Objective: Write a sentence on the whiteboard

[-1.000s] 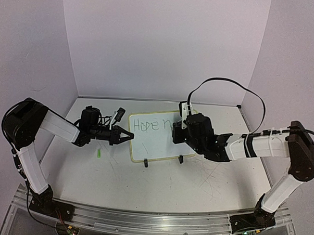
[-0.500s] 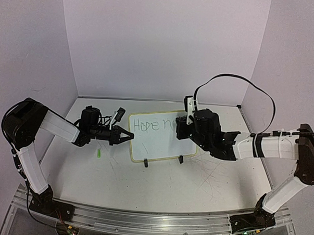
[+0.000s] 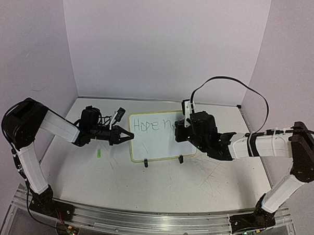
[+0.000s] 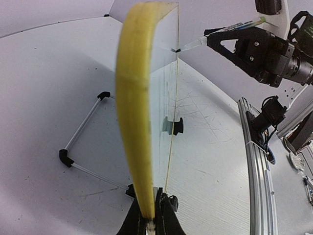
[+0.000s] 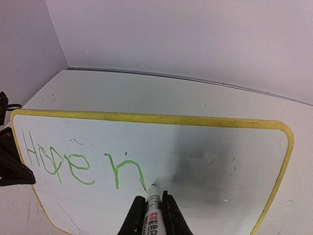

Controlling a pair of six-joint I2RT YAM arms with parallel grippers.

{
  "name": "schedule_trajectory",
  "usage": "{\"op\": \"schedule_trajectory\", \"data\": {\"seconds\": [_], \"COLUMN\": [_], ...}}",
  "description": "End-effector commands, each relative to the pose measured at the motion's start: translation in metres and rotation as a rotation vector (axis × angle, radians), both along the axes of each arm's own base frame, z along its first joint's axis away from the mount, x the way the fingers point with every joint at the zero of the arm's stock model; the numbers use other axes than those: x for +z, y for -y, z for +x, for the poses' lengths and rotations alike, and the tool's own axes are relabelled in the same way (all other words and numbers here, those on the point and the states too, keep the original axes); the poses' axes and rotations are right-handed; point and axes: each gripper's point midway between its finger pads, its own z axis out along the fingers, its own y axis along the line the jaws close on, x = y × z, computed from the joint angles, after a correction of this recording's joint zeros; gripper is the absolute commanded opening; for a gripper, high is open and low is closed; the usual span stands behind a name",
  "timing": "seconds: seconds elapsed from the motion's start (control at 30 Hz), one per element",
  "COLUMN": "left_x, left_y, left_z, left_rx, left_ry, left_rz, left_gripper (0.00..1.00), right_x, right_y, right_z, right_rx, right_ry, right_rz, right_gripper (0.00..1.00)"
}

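The whiteboard [image 3: 155, 143] stands tilted on the table, its yellow rim [image 4: 139, 122] seen edge-on in the left wrist view. My left gripper [image 3: 129, 137] [image 4: 150, 223] is shut on the board's left edge. Of the sentence [image 5: 73, 164] [image 3: 152, 124], green letters reading "Hope n" show on the upper line. My right gripper [image 5: 152, 203] [image 3: 180, 131] is shut on a white marker [image 5: 153, 210], whose tip touches the board just right of the "n". The marker [image 4: 215, 35] also shows in the left wrist view, meeting the board's face.
A small green cap [image 3: 99, 154] lies on the table left of the board. Two black clip feet [image 3: 145, 163] [image 3: 180, 159] hold the board's lower edge, and a wire stand [image 4: 80, 137] sits behind it. Walls close in on three sides. A metal rail [image 3: 142, 221] runs along the near edge.
My right arm has shifted a little over the board's right half with the marker, rising and then settling back. The left arm and the board have not moved.
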Motion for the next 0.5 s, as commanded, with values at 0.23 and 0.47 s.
{"op": "schedule_trajectory", "data": {"seconds": [0.23, 0.47], "left_x": [-0.007, -0.006], "left_y": [-0.011, -0.011], "left_z": [0.021, 0.021], "left_rx": [0.105, 0.103], "left_ry": [0.068, 0.068], "left_rz": [0.072, 0.071], "left_gripper": [0.00, 0.00], "right_x": [0.015, 0.023], "right_y": [0.007, 0.021], "right_z": [0.012, 0.013], "right_rx": [-0.068, -0.122], "right_ry": [0.043, 0.065], "right_rz": [0.021, 0.017], "right_gripper": [0.00, 0.00]}}
